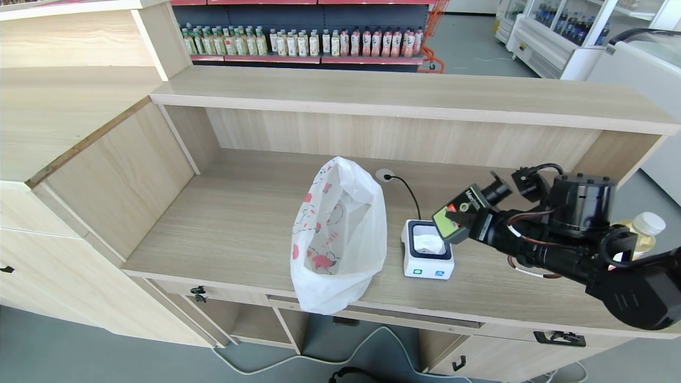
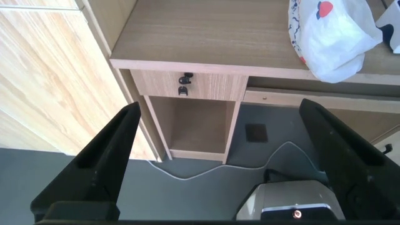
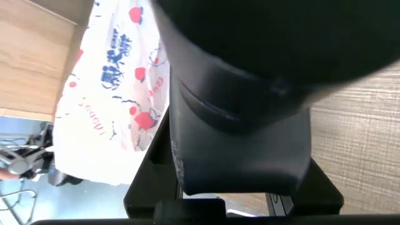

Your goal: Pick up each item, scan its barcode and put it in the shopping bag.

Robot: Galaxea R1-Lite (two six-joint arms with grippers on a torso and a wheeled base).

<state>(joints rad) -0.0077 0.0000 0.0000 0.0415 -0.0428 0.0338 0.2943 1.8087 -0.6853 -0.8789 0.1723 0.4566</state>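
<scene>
- right gripper [image 1: 462,218] pinches green box [image 1: 444,227], face tilted down at scanner [image 1: 428,250], probably so the barcode reads
- scanner at 3 o'clock of shopping bag [image 1: 340,223]
- left gripper [image 2: 219,156] spread, empty, low beside counter [image 2: 187,37]

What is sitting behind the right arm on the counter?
A bottle with a white cap and yellowish contents stands behind the right arm. The arm covers its lower body and base.

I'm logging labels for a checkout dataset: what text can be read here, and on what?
Green box in right tool: print blurred, unreadable.
Shopping bag: red print, not legible.
Shelf bottles: labels too small.
Scanner: icons only.
</scene>
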